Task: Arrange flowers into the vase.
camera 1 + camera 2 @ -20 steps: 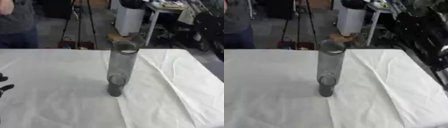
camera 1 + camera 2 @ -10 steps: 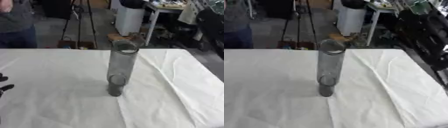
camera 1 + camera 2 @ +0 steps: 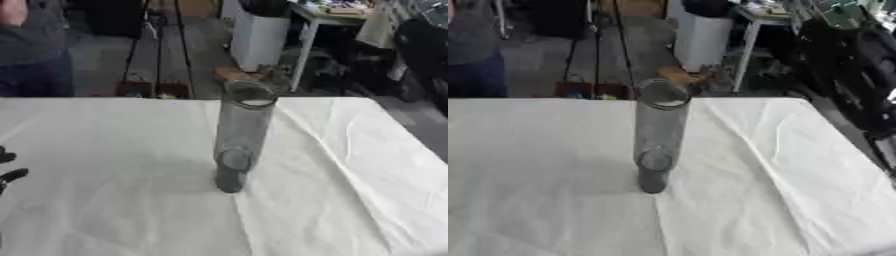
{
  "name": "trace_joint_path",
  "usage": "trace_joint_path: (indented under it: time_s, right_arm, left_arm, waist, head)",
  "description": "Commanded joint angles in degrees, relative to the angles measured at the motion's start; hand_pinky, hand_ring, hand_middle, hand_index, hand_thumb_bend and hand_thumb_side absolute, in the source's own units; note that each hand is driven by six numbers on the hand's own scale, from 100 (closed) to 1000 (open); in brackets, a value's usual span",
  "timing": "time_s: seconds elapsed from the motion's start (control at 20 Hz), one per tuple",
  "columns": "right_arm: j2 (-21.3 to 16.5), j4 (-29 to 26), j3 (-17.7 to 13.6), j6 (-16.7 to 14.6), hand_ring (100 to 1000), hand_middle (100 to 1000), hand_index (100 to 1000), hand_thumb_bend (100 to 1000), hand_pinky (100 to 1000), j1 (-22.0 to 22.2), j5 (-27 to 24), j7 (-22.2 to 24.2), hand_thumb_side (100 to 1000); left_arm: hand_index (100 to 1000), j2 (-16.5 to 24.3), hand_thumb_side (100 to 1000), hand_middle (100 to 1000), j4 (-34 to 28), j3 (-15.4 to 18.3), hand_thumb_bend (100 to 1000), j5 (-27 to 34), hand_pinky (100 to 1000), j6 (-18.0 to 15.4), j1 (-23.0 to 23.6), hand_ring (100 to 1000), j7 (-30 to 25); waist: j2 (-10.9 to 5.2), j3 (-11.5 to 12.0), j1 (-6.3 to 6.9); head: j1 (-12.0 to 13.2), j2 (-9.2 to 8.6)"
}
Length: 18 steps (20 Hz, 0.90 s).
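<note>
Vase: tall clear glass cylinder [image 3: 241,135], upright near the middle of the bench, open mouth up, nothing visible inside it. Glass looks grey and see-through; darker at the base.

Vase shadow: soft grey patch on the cloth to the robot's left of the base.

Bench: covered by a white cloth [image 3: 105,150] with creases running diagonally on the right half; far edge runs straight across the upper third of the view.

Left hand: only dark fingers [image 3: 10,175] show at the left edge of the left eye view, low over the cloth, well apart from the vase. They look spread and relaxed, holding nothing. Does not appear in the right eye view.

Right hand: partly shows at the upper right edge, with its dark arm.

Flowers: cannot make out any on the cloth.

Beyond the bench: tripod legs [image 3: 157,50] on a grey floor, a white bin-like object [image 3: 259,35], a small brownish thing [image 3: 680,75] on the floor right behind the vase's rim.
</note>
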Motion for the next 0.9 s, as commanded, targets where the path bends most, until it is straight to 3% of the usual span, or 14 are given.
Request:
trace_joint_path:
  time_s: [0.05, 0.1, 0.2, 0.25, 0.35, 0.5, 0.55, 0.8, 0.9]
  right_arm:
    - [-1.0, -1.0, 1.47, -18.97, 206, 100, 100, 100, 100, -1.55, 0.85, 18.77, 1000]
    - [-0.98, -1.19, 1.9, -18.97, 209, 100, 100, 100, 100, -1.52, 0.95, 18.77, 1000]
    - [-1.01, -1.57, 2.6, -18.97, 270, 196, 103, 100, 100, -1.39, 0.99, 18.77, 1000]
    - [-1.03, -1.72, 2.96, -18.97, 341, 298, 110, 100, 100, -1.31, 1.0, 18.77, 1000]
    - [-1.05, -1.87, 3.64, -18.97, 421, 384, 117, 100, 100, -1.15, 1.04, 18.77, 1000]
    - [-1.13, -1.99, 4.4, -18.97, 460, 430, 125, 100, 100, -0.97, 1.23, 18.77, 1000]
    - [-1.14, -2.03, 4.48, -18.97, 511, 481, 135, 100, 100, -0.95, 1.27, 18.77, 1000]
    - [-1.44, -3.43, 5.18, -18.97, 510, 478, 135, 100, 100, -0.65, 1.78, 18.77, 1000]
    - [-1.98, -4.76, 6.4, -18.97, 473, 437, 138, 100, 137, -0.56, 2.51, 18.77, 1000]
  left_arm:
    - [793, 0.98, 780, 655, -0.74, 0.07, 956, -0.16, 708, -0.1, -0.45, 947, -0.1]
    - [793, 1.0, 780, 655, -0.73, 0.08, 956, -0.16, 708, -0.1, -0.44, 947, -0.1]
    - [793, 1.01, 780, 655, -0.72, 0.06, 956, -0.15, 708, -0.1, -0.41, 947, -0.11]
    - [793, 1.01, 779, 655, -0.7, 0.03, 955, -0.14, 708, -0.1, -0.4, 947, -0.13]
    - [794, 1.0, 780, 655, -0.68, 0.0, 954, -0.14, 708, -0.11, -0.39, 947, -0.18]
    - [794, 1.02, 780, 655, -0.67, -0.02, 954, -0.11, 708, -0.13, -0.36, 947, -0.23]
    - [794, 1.02, 779, 655, -0.66, -0.02, 954, -0.11, 708, -0.13, -0.36, 947, -0.24]
    - [794, 1.06, 779, 655, -0.64, 0.01, 954, -0.06, 707, -0.14, -0.36, 947, -0.25]
    - [794, 1.13, 779, 656, -0.6, 0.01, 953, -0.07, 708, -0.14, -0.25, 948, -0.27]
  waist:
    - [-0.64, -0.01, 0.23]
    - [-0.66, -0.01, 0.2]
    - [-0.67, -0.04, 0.14]
    - [-0.68, -0.06, 0.1]
    - [-0.68, -0.08, 0.02]
    - [-0.69, -0.08, -0.04]
    - [-0.69, -0.07, -0.04]
    - [-0.63, -0.01, -0.03]
    - [-0.76, -0.01, -0.28]
  head:
    - [-0.27, 0.36]
    - [-0.29, 0.38]
    - [-0.33, 0.43]
    - [-0.34, 0.46]
    - [-0.38, 0.49]
    - [-0.41, 0.53]
    - [-0.42, 0.53]
    - [-0.43, 0.54]
    - [-0.44, 0.67]
